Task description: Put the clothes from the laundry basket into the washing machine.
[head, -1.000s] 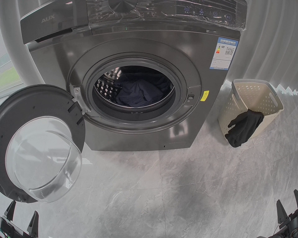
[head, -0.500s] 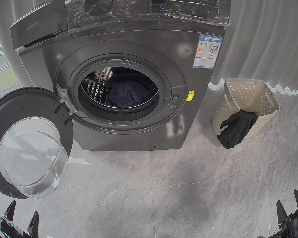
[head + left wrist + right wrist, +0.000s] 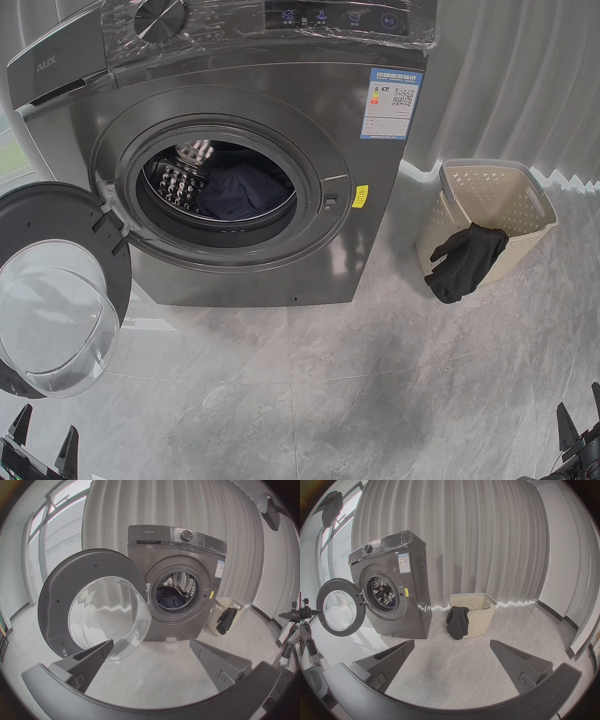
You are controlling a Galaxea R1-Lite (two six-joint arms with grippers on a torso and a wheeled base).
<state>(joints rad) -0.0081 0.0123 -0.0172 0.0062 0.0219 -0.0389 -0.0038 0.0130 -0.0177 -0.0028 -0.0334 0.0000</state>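
Beside the open-doored washing machine (image 3: 250, 81), a black garment (image 3: 465, 262) hangs over the laundry basket (image 3: 484, 165) rim, likely next to fetch, with left gripper (image 3: 150, 642) and right gripper (image 3: 452, 642) spread wide, empty.

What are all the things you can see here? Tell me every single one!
washing machine: one, grey, standing on the floor ahead.
door: one, dark grey with a clear window, swung open on the machine's left.
clothes: one heap, dark blue, inside the machine.
laundry basket: one, cream, on the floor right of the machine.
garment: one, black, draped over the basket's front rim.
curtain: one, white, behind the basket.
floor: grey marbled tiles.
left hand: black, open, low left.
right hand: black, open, low right.
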